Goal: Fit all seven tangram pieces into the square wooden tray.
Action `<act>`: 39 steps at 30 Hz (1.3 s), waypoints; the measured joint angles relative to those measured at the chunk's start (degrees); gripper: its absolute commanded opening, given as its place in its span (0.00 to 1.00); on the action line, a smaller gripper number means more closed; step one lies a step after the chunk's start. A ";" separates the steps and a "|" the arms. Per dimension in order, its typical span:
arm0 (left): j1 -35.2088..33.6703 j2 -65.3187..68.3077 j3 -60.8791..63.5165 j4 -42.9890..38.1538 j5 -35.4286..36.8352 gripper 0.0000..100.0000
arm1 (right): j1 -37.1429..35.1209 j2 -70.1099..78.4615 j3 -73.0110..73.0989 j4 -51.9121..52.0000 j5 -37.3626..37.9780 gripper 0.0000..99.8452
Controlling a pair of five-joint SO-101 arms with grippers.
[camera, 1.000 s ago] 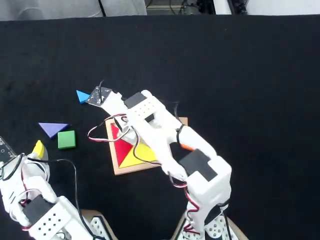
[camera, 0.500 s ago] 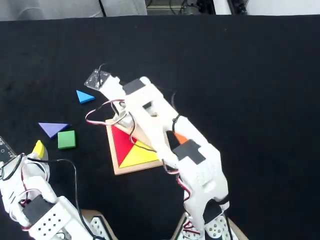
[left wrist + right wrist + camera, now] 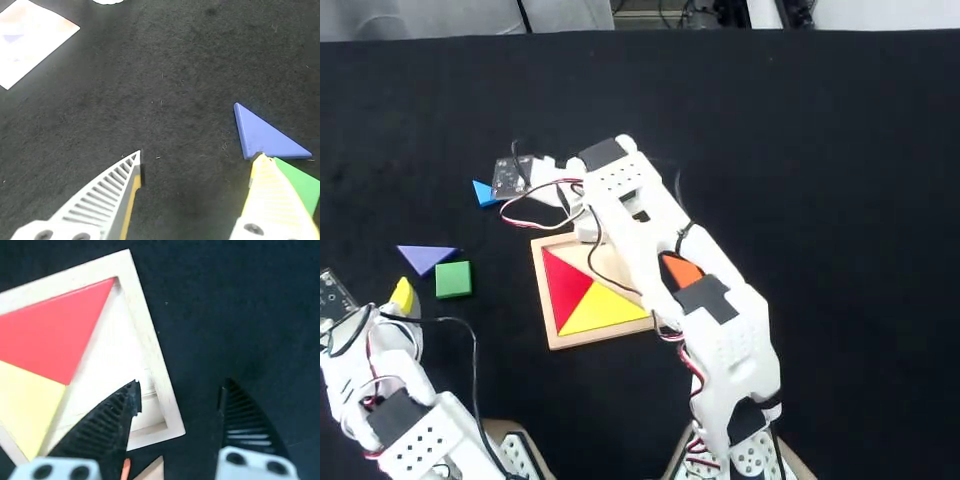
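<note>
here the right gripper (image 3: 179, 384) hangs spread wide and empty above the far rim of the wooden tray (image 3: 542, 292), which holds the red triangle (image 3: 565, 285) and the yellow triangle (image 3: 600, 312). the blue triangle (image 3: 483, 192) lies on the table (image 3: 820, 150) just past the tray's far-left corner, nearer this arm than the left gripper (image 3: 197, 156).
</note>
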 measured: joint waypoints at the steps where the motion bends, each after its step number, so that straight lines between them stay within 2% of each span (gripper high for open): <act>1: 0.09 0.00 0.00 0.00 0.00 0.34 | 0.00 0.44 0.00 -0.09 0.88 0.25; 7: 0.18 0.00 0.09 0.00 0.00 0.34 | 0.00 6.07 -0.35 0.18 3.16 0.25; 14: 0.62 0.00 0.09 0.00 0.00 0.34 | -0.18 14.42 -12.40 6.42 3.96 0.24; 22: 0.62 0.00 0.09 0.00 0.00 0.34 | 0.00 26.20 -33.14 15.65 4.13 0.01; 30: 0.62 0.00 0.09 0.00 0.00 0.34 | 1.93 36.40 -52.48 23.56 4.13 0.02; 39: 0.62 0.00 0.09 0.00 0.00 0.34 | 3.78 43.96 -68.04 24.97 -3.34 0.02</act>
